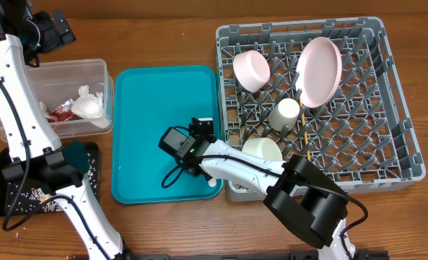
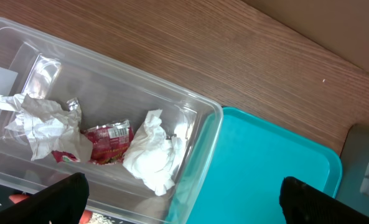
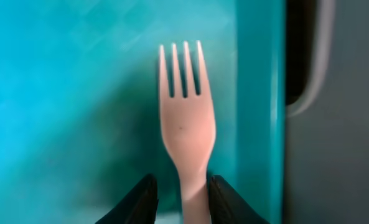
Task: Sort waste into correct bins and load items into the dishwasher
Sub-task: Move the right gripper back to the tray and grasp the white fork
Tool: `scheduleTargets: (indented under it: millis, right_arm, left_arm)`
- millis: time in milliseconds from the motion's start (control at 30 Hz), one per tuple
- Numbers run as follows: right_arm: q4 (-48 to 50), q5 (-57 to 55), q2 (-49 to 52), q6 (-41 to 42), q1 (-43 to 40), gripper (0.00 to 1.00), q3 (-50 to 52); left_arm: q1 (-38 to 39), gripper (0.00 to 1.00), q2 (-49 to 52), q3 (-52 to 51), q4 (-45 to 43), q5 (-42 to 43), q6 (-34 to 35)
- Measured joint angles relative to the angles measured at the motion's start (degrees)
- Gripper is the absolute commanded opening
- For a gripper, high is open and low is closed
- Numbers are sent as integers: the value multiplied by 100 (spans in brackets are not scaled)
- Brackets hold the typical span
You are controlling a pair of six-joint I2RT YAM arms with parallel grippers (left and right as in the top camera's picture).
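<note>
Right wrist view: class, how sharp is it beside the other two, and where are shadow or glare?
Right wrist: fork soft-focused, diffuse shadow on the teal tray beside it; left wrist: sharp, glare on the rim of the clear tub; overhead: crisp, evenly lit.

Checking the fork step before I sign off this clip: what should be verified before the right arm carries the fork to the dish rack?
1. White fork handle lies between the right gripper's fingers: ok.
2. Firm grip on the handle: cannot tell; a dark slit shows beside one finger.
3. Fork lifted off the teal tray: cannot tell.
4. Free pegs in the grey dish rack: ok, the part right of the plate is bare.
5. Left gripper out of the way: ok, open and empty above the clear tub.
</note>
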State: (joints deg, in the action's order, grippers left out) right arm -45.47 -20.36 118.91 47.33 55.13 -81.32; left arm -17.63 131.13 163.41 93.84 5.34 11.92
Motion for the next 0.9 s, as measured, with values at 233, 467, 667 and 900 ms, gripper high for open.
scheduleTargets:
  millis: [233,467,667,900]
  right_arm:
    - [11,264,0,0,0,30,0]
    - [22,339,0,2,0,20,2]
    - [13,367,0,17,0,13,0]
    - [-85,503,-2,-118,0,4,-66]
  left_arm:
    - [0,100,0,0,2,0,0]
    - [0,100,0,0,0,0,0]
    - [0,100,0,0,0,0,0]
    - [0,100,0,0,0,0,0]
